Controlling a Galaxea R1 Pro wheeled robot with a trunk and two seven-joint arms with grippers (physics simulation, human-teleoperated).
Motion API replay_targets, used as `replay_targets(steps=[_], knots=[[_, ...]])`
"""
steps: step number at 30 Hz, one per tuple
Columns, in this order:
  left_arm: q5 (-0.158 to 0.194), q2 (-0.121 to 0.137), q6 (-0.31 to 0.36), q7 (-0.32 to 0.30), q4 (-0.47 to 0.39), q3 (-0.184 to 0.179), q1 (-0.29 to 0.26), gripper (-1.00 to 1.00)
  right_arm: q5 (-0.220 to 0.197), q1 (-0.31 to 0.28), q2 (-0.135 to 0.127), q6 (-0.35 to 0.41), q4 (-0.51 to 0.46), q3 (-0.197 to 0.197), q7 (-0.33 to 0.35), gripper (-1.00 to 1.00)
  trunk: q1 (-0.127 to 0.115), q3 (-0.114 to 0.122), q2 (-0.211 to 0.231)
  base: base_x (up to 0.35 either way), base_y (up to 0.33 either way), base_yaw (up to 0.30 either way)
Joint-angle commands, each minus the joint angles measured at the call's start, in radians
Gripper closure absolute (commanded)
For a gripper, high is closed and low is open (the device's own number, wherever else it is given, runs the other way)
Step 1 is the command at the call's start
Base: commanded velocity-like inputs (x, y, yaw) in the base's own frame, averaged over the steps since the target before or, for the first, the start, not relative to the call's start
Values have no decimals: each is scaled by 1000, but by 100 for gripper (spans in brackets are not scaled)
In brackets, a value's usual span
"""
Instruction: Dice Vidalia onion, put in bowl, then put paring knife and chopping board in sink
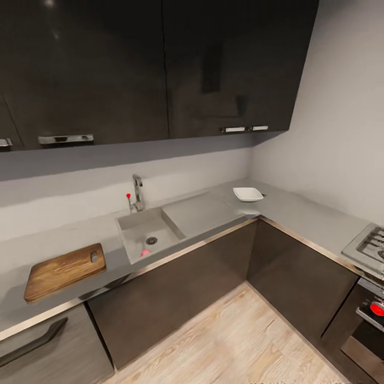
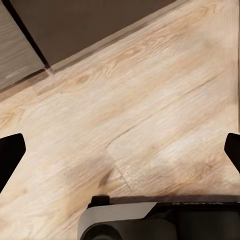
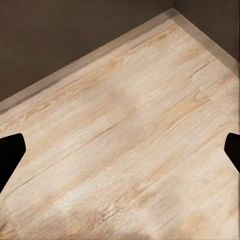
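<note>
The Vidalia onion [image 1: 145, 253] seems to be the small reddish-pink thing lying at the front of the sink [image 1: 140, 226], just beside the drain, though it is too small to be sure of. The chopping board [image 1: 65, 271] lies flat on the worktop [image 1: 213, 210] to the left of the basin, its slot hole toward the sink, and the white bowl [image 1: 248, 194] sits well apart in the corner to the right, past the drainboard. I cannot make out the paring knife with any certainty. Both arms hang low: the left pincer [image 2: 120, 150] and the right pincer [image 3: 120, 150] each show dark fingertips at the far edges of their wrist views, spread wide with nothing between them and light wood floor [image 3: 130, 150] beneath. By my judgement the task has not really begun; the robot is at the approach stage. The next move calls for closing in on the sink and raising one arm over the basin to reach down for the onion.
</note>
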Motion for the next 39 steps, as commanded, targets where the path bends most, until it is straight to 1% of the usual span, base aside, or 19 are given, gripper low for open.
replay_targets(steps=[1, 12, 39], knots=[[0, 0, -2, -1, 0, 0, 0, -100, 8, -1, 2, -3, -2, -6, 8, -100, 1, -1, -2, 1, 1, -236], [-3, -6, -2, -1, 16, 0, 0, -100, 8, -1, 2, -3, -2, -6, 8, -100, 1, 10, -2, 0, 0, -237], [-3, -5, -2, 0, 16, 0, 0, -100, 8, -1, 2, -3, -2, -6, 8, -100, 1, 33, -2, 0, 0, -241]])
